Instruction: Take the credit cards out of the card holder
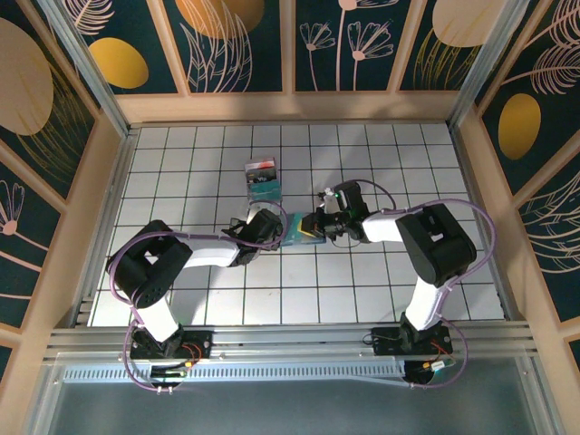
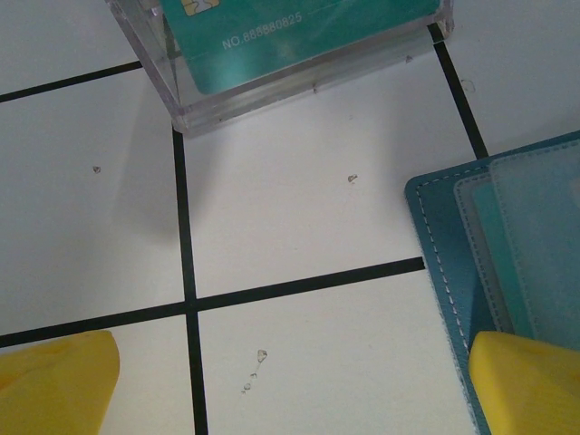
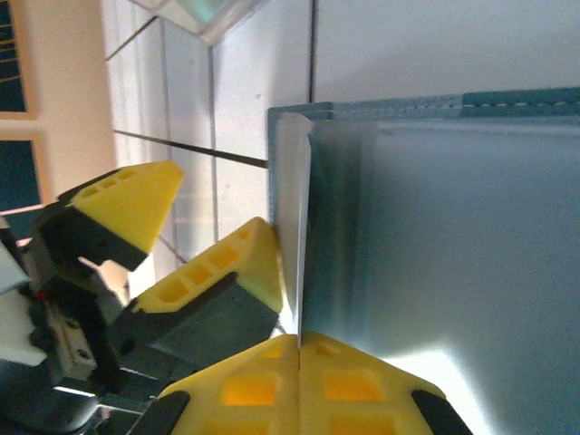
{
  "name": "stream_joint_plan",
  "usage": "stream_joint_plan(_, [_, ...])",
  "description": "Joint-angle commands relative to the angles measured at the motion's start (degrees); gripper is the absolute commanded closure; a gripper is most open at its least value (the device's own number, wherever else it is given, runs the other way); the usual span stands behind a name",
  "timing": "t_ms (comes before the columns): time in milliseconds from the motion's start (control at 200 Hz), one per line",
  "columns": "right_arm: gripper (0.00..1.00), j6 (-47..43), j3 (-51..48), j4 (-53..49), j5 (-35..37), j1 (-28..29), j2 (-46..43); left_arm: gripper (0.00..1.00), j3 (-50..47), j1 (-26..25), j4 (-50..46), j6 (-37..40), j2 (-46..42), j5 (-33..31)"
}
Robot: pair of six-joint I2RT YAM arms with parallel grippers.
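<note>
Card holder [image 1: 302,234] lay approx at the middle of the counter [image 1: 362,290], btwn the two arms. Right gripper [image 3: 299,349] was clenched on a thin pale sheet [image 3: 294,227] standing edge-on at the holder's edge; card or pocket flap, couldn't tell. Left gripper [image 2: 290,390] was spread wide, one finger [image 2: 526,381] resting on the holder's corner. Cards prob light, stiff, slick, snug in soft pockets: pinch an exposed edge, pull straight out w/ holder pinned, else it'd lift too.
</note>
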Motion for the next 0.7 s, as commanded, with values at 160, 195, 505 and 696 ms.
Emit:
stream_joint_plan(160, [1.00,-5.23,3.21,-9.56,5.80,-0.28,-2.57,0.01,2.32,-0.13,-5.34,-0.24,-1.09,-0.05])
stream_joint_plan(195, [1.00,-5.14,3.43,-9.63,5.71,-0.26,-2.45,0.01,2.75,-0.08,-5.35,-0.32,-2.36,0.09])
stream_joint_plan(505, [1.00,-5.58,4.58,-11.03,6.54,-0.07,-3.04,0.01,4.97,-0.13,-0.95,2.53,-2.55,1.12])
stream_joint_plan(696, [1.00,-5.23,4.28,-10.91,6.85,0.26,-3.44,0.01,6.20,-0.22,0.62,5.01,1.83,1.88])
